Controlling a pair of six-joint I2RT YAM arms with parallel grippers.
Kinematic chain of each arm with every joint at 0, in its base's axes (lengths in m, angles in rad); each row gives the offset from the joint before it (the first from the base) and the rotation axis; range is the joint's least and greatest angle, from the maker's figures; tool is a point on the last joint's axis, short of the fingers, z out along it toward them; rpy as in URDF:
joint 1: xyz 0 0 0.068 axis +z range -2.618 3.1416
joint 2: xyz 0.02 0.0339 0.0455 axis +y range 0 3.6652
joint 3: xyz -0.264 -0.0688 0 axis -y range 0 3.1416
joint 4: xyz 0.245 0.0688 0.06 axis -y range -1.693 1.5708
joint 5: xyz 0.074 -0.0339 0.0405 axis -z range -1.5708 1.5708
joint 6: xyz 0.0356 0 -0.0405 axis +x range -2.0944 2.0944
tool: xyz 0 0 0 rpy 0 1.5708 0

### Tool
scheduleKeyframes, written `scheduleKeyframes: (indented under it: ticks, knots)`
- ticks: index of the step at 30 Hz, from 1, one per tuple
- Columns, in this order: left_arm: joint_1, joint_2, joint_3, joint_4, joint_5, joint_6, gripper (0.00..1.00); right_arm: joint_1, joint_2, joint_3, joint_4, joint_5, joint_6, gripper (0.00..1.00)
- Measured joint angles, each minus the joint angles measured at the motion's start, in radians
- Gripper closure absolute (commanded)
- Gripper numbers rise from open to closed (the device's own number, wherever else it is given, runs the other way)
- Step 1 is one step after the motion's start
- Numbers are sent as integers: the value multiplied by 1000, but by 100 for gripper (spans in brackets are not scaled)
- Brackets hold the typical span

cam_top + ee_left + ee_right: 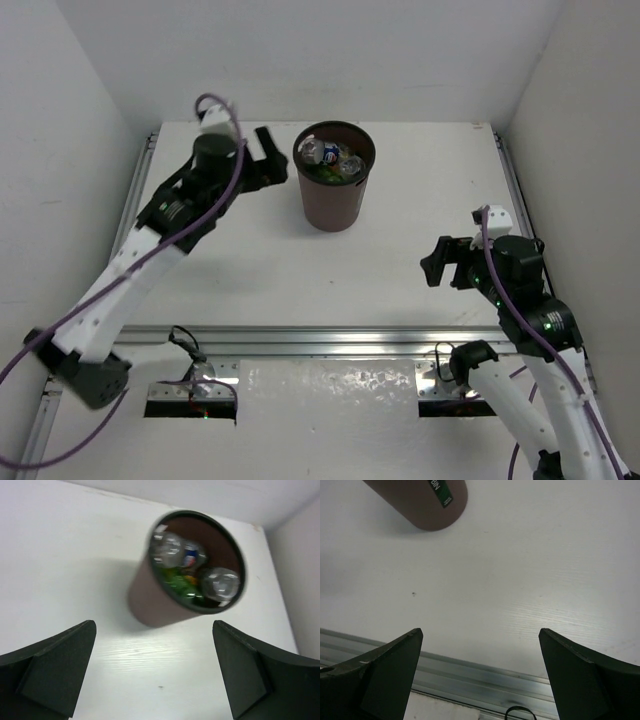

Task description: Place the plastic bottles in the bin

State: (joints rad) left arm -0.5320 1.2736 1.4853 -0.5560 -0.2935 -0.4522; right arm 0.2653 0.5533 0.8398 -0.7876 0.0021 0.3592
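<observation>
Noting bin far centre, plastic bottles lying inside; seeing left gripper wide open, empty, left of bin; right gripper likewise, near right; judging final step; next calling for retracting arms.

bin: dark brown round tapered bucket, black rim, green label on its side; upright at the far middle of the table.
plastic bottles: piled inside the bin; clear ones on top, green beneath.
</observation>
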Motion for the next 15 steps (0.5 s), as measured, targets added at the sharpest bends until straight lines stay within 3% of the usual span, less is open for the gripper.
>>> scheduleKeyframes:
  ticks: [4, 10, 15]
  knots:
    - [0, -266, -236, -72, -185, -13, 0, 0, -15, 42, -46, 57, -1, 1]
    - [0, -493, -523, -215, -399, -82, 0, 0, -57, 50, -102, 123, -17, 1]
    - [0, -600, -604, -281, -477, -125, 0, 0, -90, 7, -117, 156, -37, 1]
